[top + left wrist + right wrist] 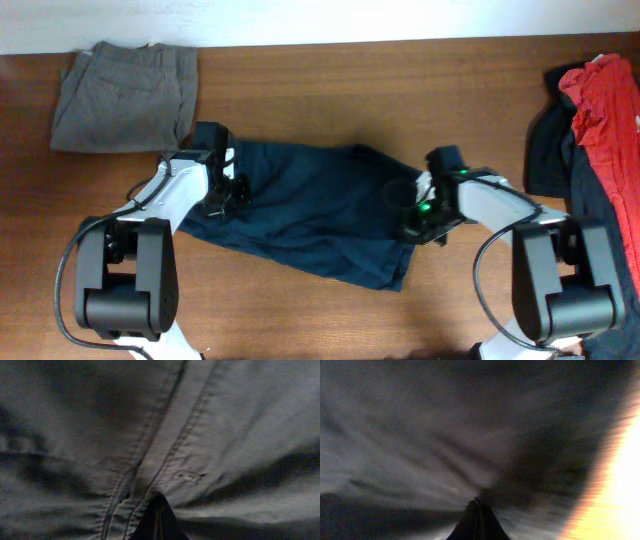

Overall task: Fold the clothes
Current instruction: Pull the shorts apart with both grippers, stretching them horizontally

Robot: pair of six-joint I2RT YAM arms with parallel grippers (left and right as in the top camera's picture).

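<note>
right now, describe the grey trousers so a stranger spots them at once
Take the wooden table, top-left corner of the overhead view. The grey-khaki trousers lie there in a compact rectangle. They are the only grey cloth; the navy trousers sprawl mid-table, the red garment far right.

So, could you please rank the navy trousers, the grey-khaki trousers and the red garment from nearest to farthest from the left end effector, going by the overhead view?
1. Navy trousers: in the middle; the left end effector is shut on their left edge.
2. Grey-khaki trousers: folded, at the far-left corner.
3. Red garment: over at the far right side.
</note>
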